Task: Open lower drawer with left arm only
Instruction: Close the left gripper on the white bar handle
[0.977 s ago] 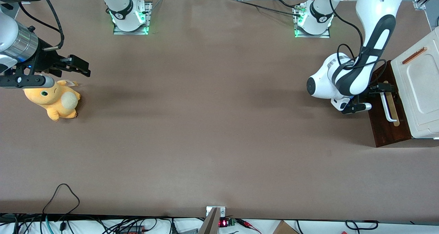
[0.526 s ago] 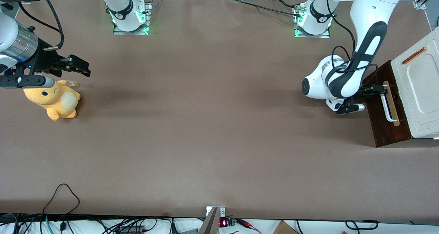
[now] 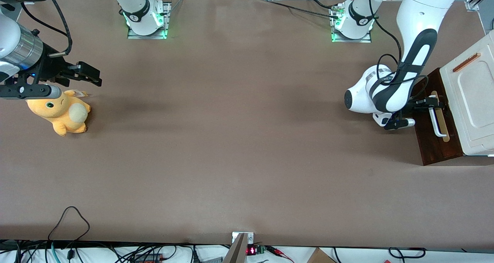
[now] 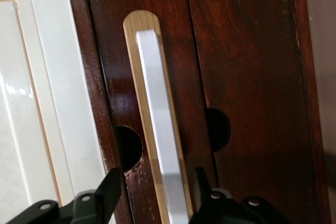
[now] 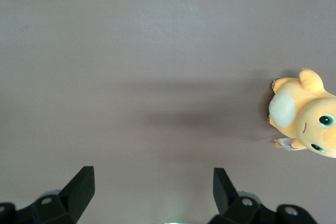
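Front camera looks steeply down over the whole table (image 3: 231,139). Left wrist camera sits close above the gripper (image 4: 155,198), facing the lower drawer (image 4: 247,77) both views share.

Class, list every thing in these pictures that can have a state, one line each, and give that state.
Lower drawer: closed.
White handle: between the tool's fingers, not clamped.
Left arm's tool: open, at the handle.
Plush toy: lying on the table.

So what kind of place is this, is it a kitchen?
Probably a robot lab, not a kitchen. White robot arms are bolted to a big brown table, cables hang at its edge, and the left arm's end effector, open, sits at the lower drawer's white handle.
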`<action>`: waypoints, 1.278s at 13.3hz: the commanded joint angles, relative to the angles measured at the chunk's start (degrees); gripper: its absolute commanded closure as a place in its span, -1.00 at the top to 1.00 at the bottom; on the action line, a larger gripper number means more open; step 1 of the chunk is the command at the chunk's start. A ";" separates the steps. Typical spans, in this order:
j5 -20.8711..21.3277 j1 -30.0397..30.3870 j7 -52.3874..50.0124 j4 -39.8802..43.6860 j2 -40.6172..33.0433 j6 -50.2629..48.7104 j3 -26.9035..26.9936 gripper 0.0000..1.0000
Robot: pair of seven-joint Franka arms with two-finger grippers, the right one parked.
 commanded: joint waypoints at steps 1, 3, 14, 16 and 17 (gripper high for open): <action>2.48 -0.20 -0.58 0.12 0.48 -0.49 0.42 0.22; 4.14 -0.12 0.39 0.56 0.48 -0.13 1.38 0.14; 4.94 -0.12 0.57 0.92 1.45 3.03 3.06 -0.25; 4.94 -0.20 0.57 1.00 1.80 3.12 3.06 -0.43; 4.85 -0.20 0.57 1.00 1.80 3.12 3.06 -0.48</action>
